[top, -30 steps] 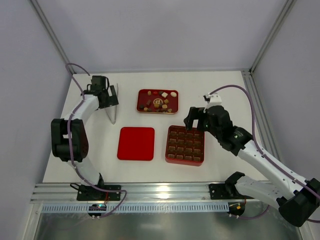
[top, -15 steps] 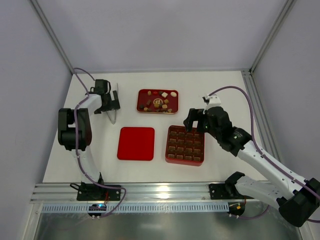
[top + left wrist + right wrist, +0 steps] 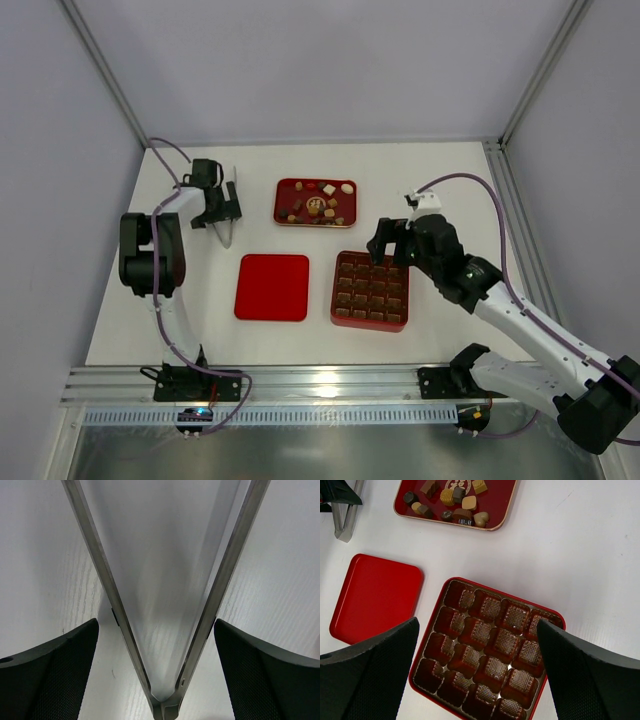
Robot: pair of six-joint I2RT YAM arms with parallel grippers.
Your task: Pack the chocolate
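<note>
The chocolate is several small brown, tan and cream pieces lying in a red tray at the back; the right wrist view shows the chocolate too. My right gripper hovers open over the far edge of the red gridded box. In its own view the right gripper holds nothing, and the box shows only brown cup liners. My left gripper is open and low, and the left gripper straddles the metal tongs without touching them.
A flat red lid lies left of the box. The tongs lie on the white table left of the tray, hinge end toward the front. Metal frame posts stand at the back corners and a rail runs along the near edge.
The left arm has folded more upright and its gripper has shifted slightly right and nearer, settling over the tongs. The right arm has barely moved.
</note>
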